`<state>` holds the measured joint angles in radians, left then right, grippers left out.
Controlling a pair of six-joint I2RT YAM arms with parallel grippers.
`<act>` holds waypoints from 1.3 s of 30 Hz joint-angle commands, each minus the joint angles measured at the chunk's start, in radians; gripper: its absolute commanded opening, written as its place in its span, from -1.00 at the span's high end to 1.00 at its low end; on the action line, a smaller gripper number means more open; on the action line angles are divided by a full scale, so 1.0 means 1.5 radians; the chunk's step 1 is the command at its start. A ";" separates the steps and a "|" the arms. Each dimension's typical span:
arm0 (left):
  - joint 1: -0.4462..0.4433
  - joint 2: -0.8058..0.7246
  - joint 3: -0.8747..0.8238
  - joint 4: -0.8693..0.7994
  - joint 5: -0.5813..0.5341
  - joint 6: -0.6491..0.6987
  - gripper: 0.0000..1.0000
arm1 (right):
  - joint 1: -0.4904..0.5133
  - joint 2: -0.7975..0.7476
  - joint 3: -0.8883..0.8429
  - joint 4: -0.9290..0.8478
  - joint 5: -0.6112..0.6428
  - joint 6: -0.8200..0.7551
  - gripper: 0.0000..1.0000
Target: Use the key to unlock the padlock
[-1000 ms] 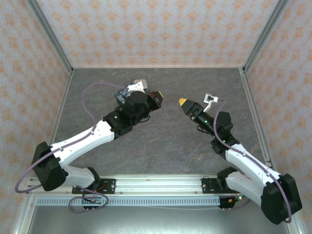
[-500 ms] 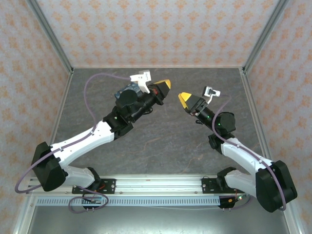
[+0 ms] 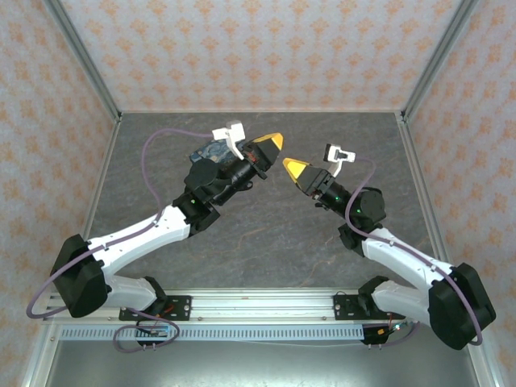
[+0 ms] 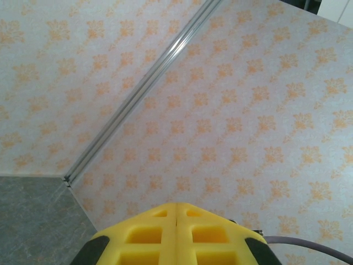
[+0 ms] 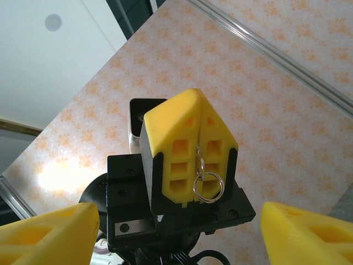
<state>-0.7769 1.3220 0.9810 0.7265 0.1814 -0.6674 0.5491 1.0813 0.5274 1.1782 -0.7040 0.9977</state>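
Left gripper (image 5: 198, 121) sits mid-frame in the right wrist view, pinched shut on the key ring (image 5: 208, 185), which dangles down from the seam. Right gripper (image 3: 294, 169) is spread wide, tip to tip with it.

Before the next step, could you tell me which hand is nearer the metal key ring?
Left. The left hand pinches the key ring, which dangles from its shut fingers; the right hand, open, faces it across a gap.

the ring's (image 5: 208, 187) top end hides between the left fingers (image 5: 176, 138).
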 commanded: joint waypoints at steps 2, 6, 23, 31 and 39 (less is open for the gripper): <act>0.002 -0.014 -0.007 0.065 0.026 -0.018 1.00 | 0.005 0.013 0.038 0.038 -0.008 -0.014 -0.46; 0.002 -0.002 -0.004 0.079 0.032 -0.029 1.00 | 0.006 0.026 0.051 0.043 -0.008 -0.010 -0.35; 0.002 0.020 0.006 0.092 0.039 -0.046 1.00 | 0.016 0.065 0.082 0.051 -0.007 0.002 0.00; 0.002 0.012 0.003 0.083 0.034 -0.043 1.00 | 0.016 0.065 0.082 0.052 -0.004 0.004 0.22; 0.002 0.014 0.004 0.084 0.033 -0.048 1.00 | 0.018 0.065 0.071 0.050 0.007 0.005 0.45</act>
<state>-0.7769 1.3510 0.9779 0.8200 0.2249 -0.7357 0.5671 1.1767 0.6212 1.1976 -0.7002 1.0092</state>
